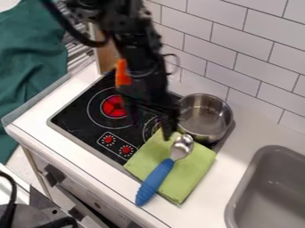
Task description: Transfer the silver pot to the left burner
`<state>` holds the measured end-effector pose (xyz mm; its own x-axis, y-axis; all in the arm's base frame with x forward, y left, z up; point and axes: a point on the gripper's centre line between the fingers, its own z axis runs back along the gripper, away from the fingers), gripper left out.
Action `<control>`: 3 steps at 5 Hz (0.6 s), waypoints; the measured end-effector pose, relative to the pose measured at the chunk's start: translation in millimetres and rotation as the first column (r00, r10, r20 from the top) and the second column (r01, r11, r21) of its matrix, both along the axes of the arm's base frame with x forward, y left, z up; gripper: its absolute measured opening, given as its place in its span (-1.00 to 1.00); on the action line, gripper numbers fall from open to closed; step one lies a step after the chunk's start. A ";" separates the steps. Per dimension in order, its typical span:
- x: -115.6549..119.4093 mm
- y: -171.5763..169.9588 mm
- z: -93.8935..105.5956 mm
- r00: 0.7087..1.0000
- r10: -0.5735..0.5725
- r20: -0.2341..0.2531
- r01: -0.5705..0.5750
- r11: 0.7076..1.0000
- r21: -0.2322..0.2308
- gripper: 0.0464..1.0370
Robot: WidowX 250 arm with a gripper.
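Silver pot (205,121) upright on the right side of the stove (80,118), near the tiled wall (238,49) — black gripper (166,129) just beside it, whether spread or closed I cannot tell — blue-handled spoon (156,180) lying on green cloth (189,178)

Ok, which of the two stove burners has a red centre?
The left burner, the one lying clear of the green cloth and farther from the silver pot; the other burner is partly covered by that cloth.
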<state>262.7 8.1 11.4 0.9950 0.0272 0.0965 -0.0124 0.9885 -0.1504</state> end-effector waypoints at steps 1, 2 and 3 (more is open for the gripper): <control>18.6 -31.4 -5.8 0.996 -0.091 0.005 0.090 0.996 0.018 0.95; 37.3 -69.9 -7.8 0.980 -0.200 -0.007 0.200 0.978 0.063 0.95; 47.3 -88.4 0.6 0.967 -0.254 0.017 0.251 0.962 0.102 0.95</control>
